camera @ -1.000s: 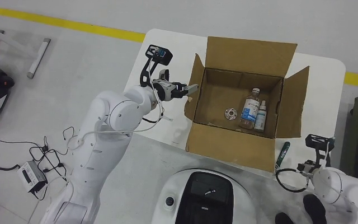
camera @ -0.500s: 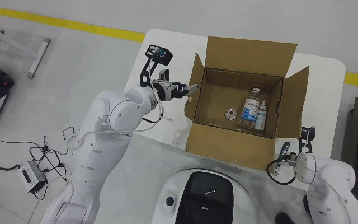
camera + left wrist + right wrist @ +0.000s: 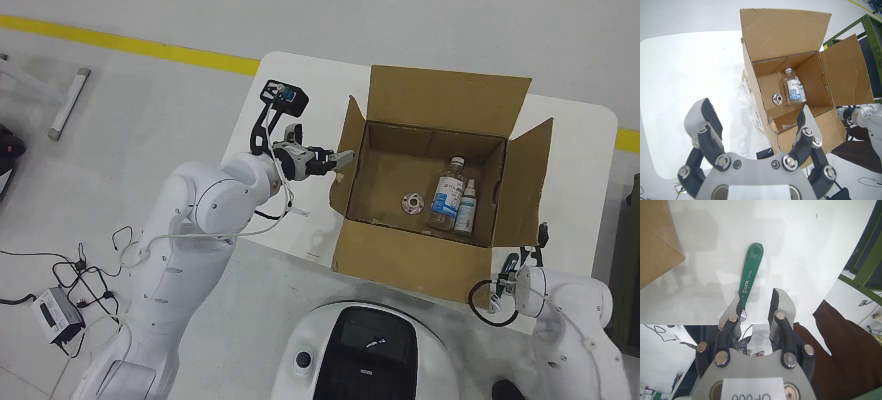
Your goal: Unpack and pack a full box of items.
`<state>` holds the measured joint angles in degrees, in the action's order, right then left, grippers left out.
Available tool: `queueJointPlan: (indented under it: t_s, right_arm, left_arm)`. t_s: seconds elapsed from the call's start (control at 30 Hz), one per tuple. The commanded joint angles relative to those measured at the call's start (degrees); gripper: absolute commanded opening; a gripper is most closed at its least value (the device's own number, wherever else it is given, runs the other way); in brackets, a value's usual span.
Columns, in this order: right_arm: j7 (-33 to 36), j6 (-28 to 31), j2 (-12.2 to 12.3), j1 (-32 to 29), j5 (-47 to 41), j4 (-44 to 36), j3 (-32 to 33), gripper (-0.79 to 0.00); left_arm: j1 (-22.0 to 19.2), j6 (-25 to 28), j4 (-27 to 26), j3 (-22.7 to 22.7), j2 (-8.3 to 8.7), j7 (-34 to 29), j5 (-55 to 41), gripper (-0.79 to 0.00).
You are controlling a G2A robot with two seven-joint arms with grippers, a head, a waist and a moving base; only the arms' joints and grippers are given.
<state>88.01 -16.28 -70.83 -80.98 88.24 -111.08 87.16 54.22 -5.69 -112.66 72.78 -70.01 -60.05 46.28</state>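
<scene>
- The left pincer (image 3: 755, 106) hangs with its jaws spread wide, holding nothing, at the 9 o'clock side of the one cardboard box (image 3: 415, 262).
- The right pincer (image 3: 756, 294) is likewise spread and holds nothing, low over the white worktop (image 3: 300, 90) near the box's 5 o'clock corner.
- One green-handled tool (image 3: 751, 266) lies flat there, with one end hidden behind one finger (image 3: 731, 310).
- Inside the box lie one large clear bottle (image 3: 447, 195), one small bottle (image 3: 466, 208) touching its 3 o'clock side, and one metal ring (image 3: 410, 202) at its 9 o'clock.
</scene>
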Motion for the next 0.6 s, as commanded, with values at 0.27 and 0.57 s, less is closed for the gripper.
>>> queueJointPlan:
  t_s: [0.27, 0.57]
  right_arm:
    - [0.0, 0.0, -2.2, 0.7, 2.6, 1.5, -1.1, -0.431]
    - [0.0, 0.0, -3.5, 0.1, 3.6, 2.1, 0.5, -0.431]
  left_arm:
    - [0.0, 0.0, 0.0, 0.0, 0.0, 0.0, 0.0, 0.0]
    - [0.0, 0.0, 0.0, 0.0, 0.0, 0.0, 0.0, 0.0]
